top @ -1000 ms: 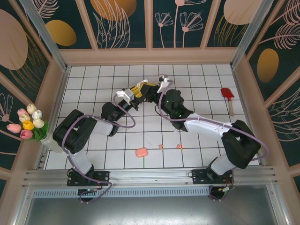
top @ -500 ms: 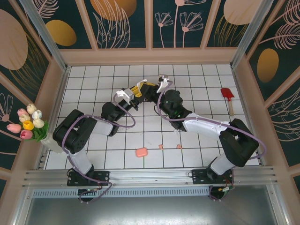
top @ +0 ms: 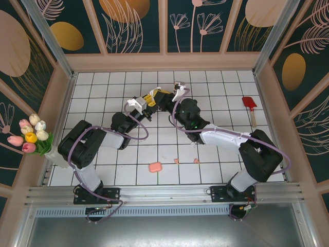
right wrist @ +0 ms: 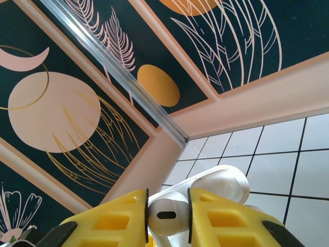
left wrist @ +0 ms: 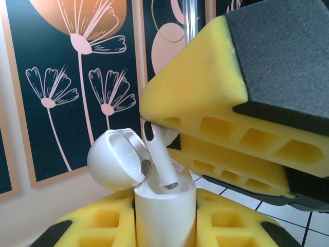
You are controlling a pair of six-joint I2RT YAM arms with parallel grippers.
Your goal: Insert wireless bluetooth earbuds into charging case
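The white tiled worktop [top: 103,87] with its dark grid lines lies under both my arms. I place everything from the rounded, glossy white charging case [left wrist: 164,208], which I hold up off the tiles over the far middle of the worktop.

My left end effector [left wrist: 164,231] is clamped on the body of that case, a yellow foam finger on each side. The case stands upright, and its domed lid [left wrist: 115,160] is swung open and leans off to one side. My right end effector [right wrist: 167,218] comes in from above the case. It is pinched on the head of a long-stemmed glossy white earbud [left wrist: 162,157].

What the next move turns on is this: the mouth of the white charging case is straight below the white earbud. The stem's long axis is near upright, with the head tipped a little toward the lid. Its tip is at the rim of the socket, and I cannot tell whether it has entered.

I judge the move is a short push down along the stem by my right arm while my left only braces. That tilt could jam the stem against the socket wall.

Well toward my bases from the white charging case, a small salmon-pink rounded case [top: 154,167] lies on the tiles. Just beside it are two tiny salmon-pink earbuds [top: 176,161], apart from both my end effectors
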